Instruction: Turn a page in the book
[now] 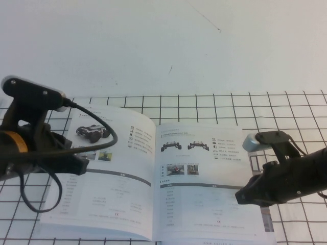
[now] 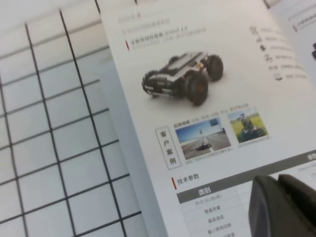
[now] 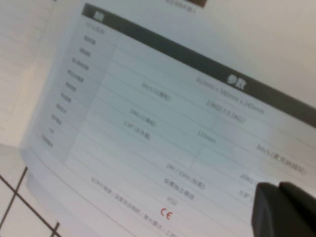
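The book lies open and flat on the grid table. The page lies as the left-hand leaf, showing one dark wheeled robot photo and a table. The right-hand leaf shows two small vehicles in a row. My left gripper is shut and empty, high over the left leaf's outer part; its tips show in the left wrist view. My right gripper is shut and empty, over the right leaf's outer part, above its table; its tips show in the right wrist view.
The white table surface with black grid lines extends around the book. A white wall rises behind. The left arm's black cable loops over the left leaf's upper corner.
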